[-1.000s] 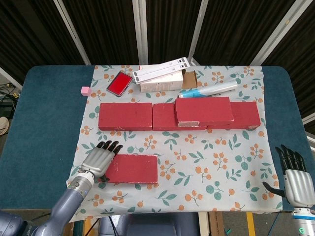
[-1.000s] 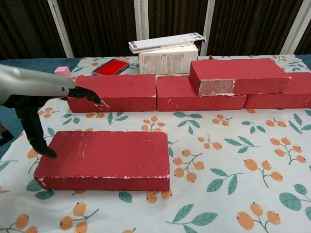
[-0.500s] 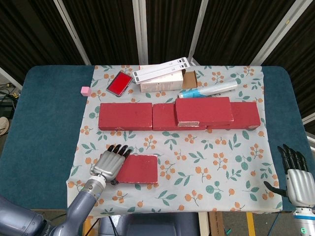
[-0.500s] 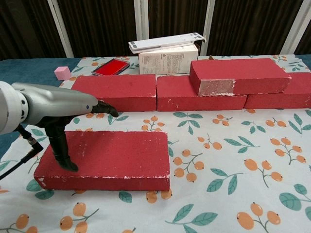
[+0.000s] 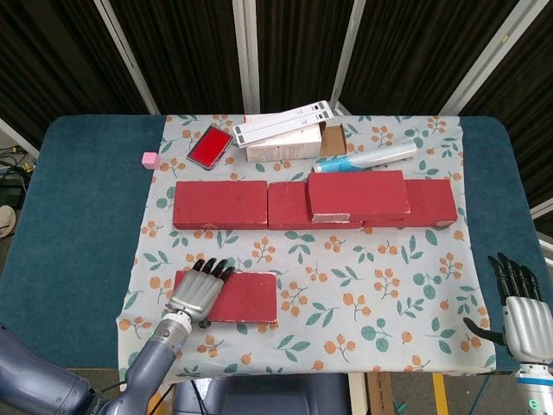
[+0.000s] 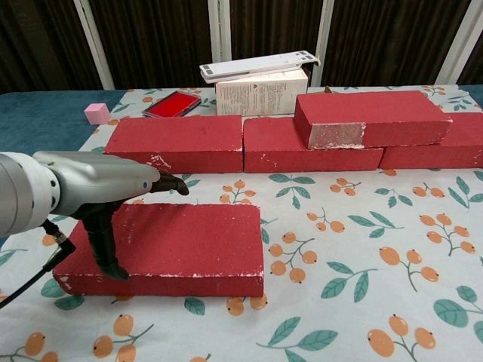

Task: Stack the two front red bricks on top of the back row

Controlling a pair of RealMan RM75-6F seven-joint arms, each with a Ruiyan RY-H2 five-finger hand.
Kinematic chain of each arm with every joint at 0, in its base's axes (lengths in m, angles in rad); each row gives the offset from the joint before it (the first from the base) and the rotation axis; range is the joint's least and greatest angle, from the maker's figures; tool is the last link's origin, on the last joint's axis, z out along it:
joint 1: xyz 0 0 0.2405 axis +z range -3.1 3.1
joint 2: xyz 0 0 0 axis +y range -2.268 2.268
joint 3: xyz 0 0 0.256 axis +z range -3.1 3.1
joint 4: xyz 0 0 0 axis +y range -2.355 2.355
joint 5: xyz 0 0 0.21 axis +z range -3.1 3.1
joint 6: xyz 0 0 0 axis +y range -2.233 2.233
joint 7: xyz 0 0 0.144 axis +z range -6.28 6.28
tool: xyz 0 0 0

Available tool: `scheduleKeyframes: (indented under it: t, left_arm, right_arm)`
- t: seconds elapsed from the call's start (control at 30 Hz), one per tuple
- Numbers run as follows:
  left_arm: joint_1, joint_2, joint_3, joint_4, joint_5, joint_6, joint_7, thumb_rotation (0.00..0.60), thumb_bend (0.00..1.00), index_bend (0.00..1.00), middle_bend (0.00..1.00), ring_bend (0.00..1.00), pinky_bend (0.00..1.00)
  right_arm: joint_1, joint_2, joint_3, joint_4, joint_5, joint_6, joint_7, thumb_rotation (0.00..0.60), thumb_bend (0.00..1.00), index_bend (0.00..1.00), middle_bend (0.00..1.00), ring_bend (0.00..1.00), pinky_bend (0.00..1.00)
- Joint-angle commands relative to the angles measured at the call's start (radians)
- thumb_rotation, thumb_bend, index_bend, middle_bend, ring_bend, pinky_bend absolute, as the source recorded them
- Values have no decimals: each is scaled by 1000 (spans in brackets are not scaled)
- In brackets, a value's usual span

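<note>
One front red brick lies flat on the floral cloth, left of centre. My left hand rests over its left end, fingers stretched across the top and the thumb near the front left corner; it grips nothing. The back row holds a left brick, a middle brick and a right brick. Another red brick lies on top of the middle and right ones. My right hand hangs open at the table's near right corner.
Behind the row are a pink cube, a flat red case, a white carton with a white strip on it, and a blue-white tube. The floral cloth lies on the blue table.
My left hand has moved right from beside the front brick's left end to over it, thumb now at its front edge. The brick and my right hand have stayed put.
</note>
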Motion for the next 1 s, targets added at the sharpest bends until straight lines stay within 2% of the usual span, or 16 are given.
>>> scheduleKeyframes:
  t: [0.03,0.87,1.0]
  left_arm:
    - [-1,-8,2,10,5,-6,-6,600,0,0,0,0,91]
    - [-27,-68,-3,85,-19,-22,8,600,0,0,1,0,103]
    - [-32,-78,-4,93,-28,-12,20,600,0,0,54,0,109]
  right_arm:
    - [-2,0,4,0,1,0,0,600,152,0,0,0,0]
    - [-10,-1,28,-7,12,-22,2,600,153,0,0,0,0]
    - [-14,-1,31,-7,11,-20,5,600,152,0,0,0,0]
